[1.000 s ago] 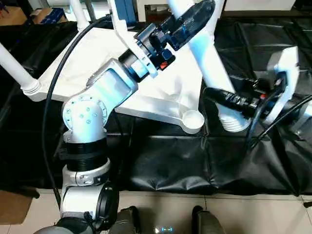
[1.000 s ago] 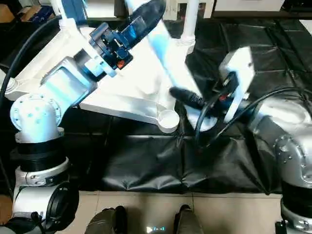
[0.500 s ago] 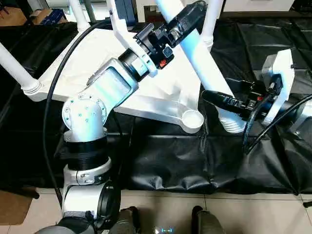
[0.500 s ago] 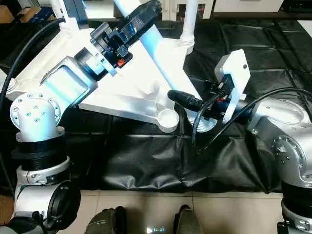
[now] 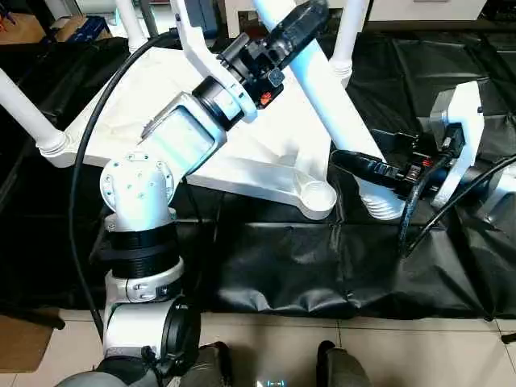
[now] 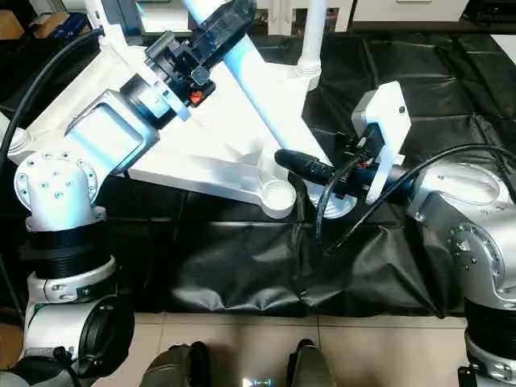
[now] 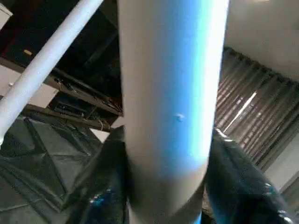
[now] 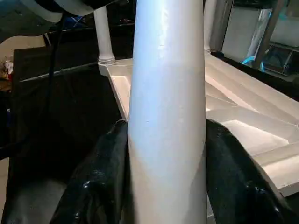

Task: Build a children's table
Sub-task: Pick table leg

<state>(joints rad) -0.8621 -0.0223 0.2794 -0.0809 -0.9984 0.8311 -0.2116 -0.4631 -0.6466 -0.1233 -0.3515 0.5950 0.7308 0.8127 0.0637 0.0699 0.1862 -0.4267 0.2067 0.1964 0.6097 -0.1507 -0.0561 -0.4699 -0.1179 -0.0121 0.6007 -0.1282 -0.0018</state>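
- On the left, I am looking at the table top [image 5: 121,121] lying underside up on the black sheet [image 5: 282,274], with legs already standing in its left socket [image 5: 24,113] and its two far sockets [image 5: 345,48].
- My left gripper [image 5: 294,28] is reaching up and across the top; its fingers [image 7: 105,186] are lying against both sides of the loose leg [image 5: 322,105] high on its shaft. They are hugging it, but I cannot tell whether they are gripping firmly.
- In the middle, the leg is slanting from the far left down to the near right, its ribbed foot end [image 5: 385,205] held in the air above the sheet just beside the empty near socket [image 5: 318,196].
- I am judging that the coming move turns on this: the foot end must shift left into that socket, and the leg must tip upright.
- On the right, my right gripper [image 5: 363,165] is pinching the leg low down, nearer the socket, its fingers [image 8: 100,186] pressing both sides.
- Beyond the sheet I am seeing pale floor tiles [image 5: 403,355] and furniture behind.
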